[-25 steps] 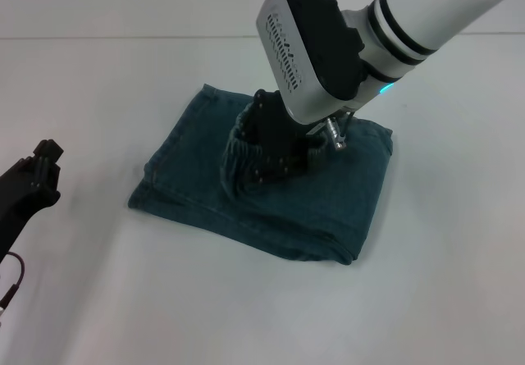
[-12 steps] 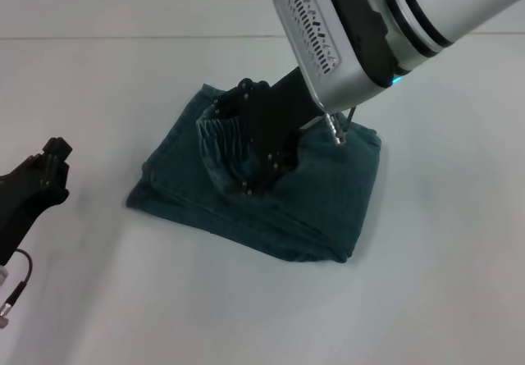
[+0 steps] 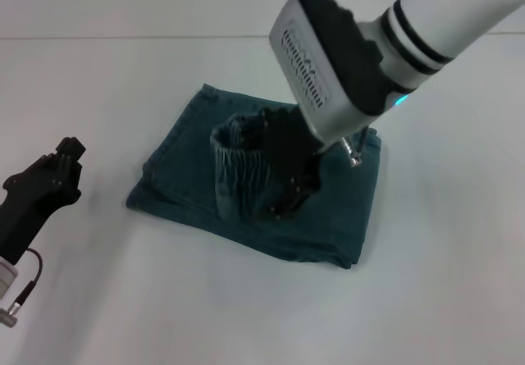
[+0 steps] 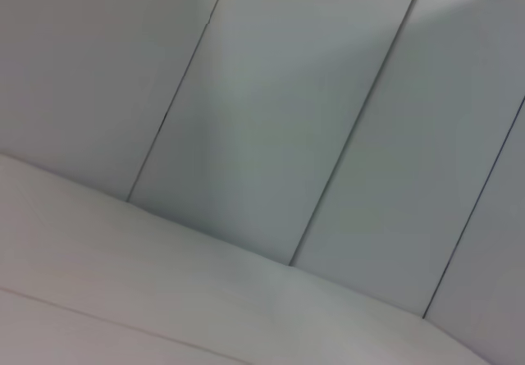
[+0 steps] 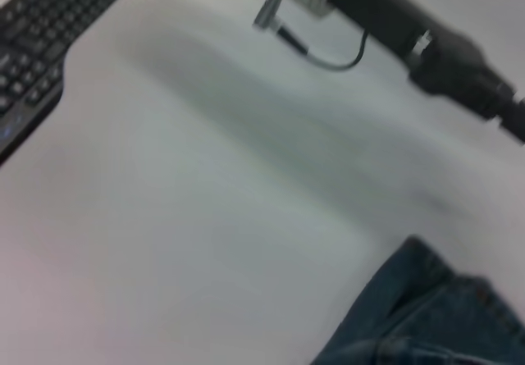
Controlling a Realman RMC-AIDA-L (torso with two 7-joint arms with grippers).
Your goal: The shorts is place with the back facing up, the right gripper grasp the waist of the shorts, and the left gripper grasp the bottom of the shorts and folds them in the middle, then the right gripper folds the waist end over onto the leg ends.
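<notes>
Your right gripper (image 3: 287,186) is open at the shorts (image 3: 189,168) waistband mid-table. Left gripper (image 3: 61,168): nearly closed, off to the side.

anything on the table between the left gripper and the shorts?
Nothing: head view shows only bare white table between the left gripper and the shorts. The right gripper is open at the bunched waist.

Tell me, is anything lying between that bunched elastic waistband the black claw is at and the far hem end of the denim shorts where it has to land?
Nothing visible does. The right gripper is open at the ruffled waist over the blue-green denim shorts; only flat denim lies along the way. The left gripper waits off to the side on the white table.
</notes>
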